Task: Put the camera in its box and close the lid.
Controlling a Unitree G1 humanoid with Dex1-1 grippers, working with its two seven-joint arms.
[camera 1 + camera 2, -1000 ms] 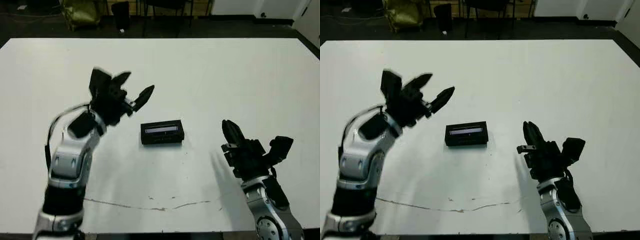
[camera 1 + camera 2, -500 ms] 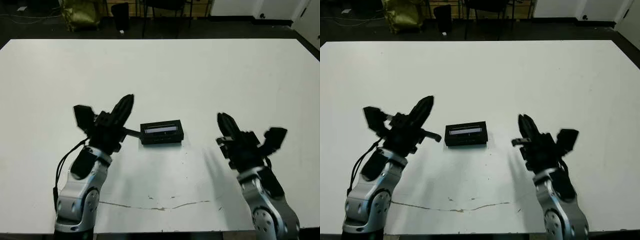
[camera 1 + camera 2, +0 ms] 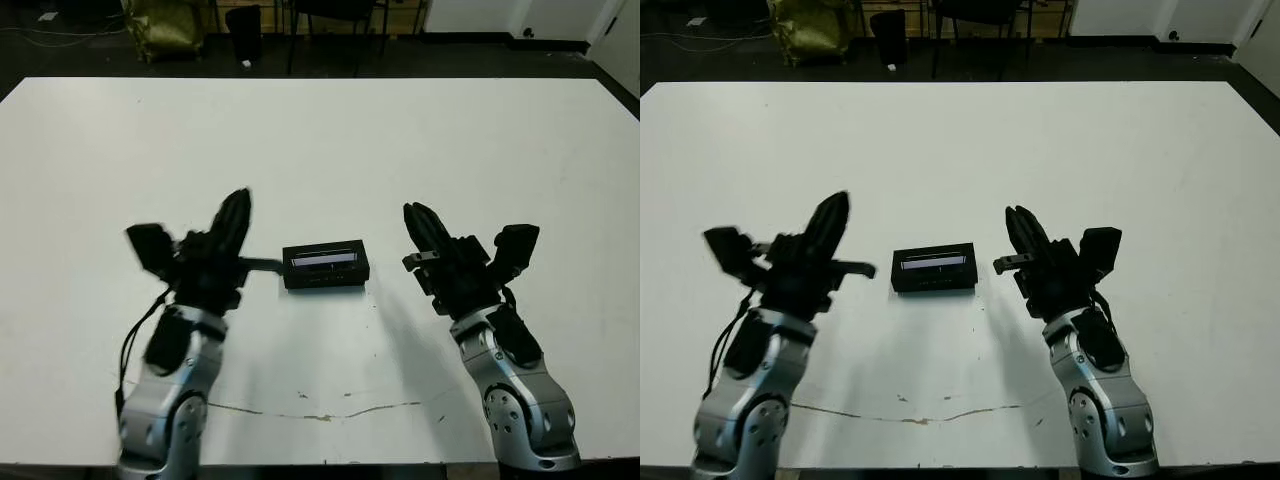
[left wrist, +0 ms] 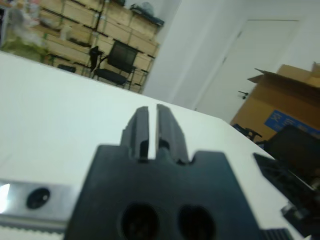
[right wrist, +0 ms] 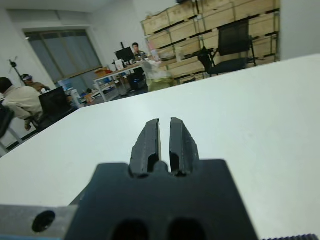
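box [image 3: 326, 266] sits centre frame on the white table [image 3: 400, 140], lid [image 3: 324, 258] already on top with the glossy window facing up; camera isn't visible anywhere, presumably inside, can't confirm through the window glare. judging from that, the step in hand is just backing off or verifying closure. to do it well: keep both grippers clear of the box so nothing nudges it, and if a seating press is wanted, come down flat on the lid's black rim, not the window, and press evenly so it doesn't tilt. left gripper [image 3: 236, 215] is left of centre, just beside the box's left end, fingers pointing toward the upper frame, raised off the table, not touching the box as far as i can tell. right gripper [image 3: 424, 228] is right of centre, near the box's right end but apart from it, fingers angled up-left. wrist views show both finger pairs together with only a thin slit between them, holding nothing. forearms rise from the lower frame edge, roughly mirrored either side of the box.
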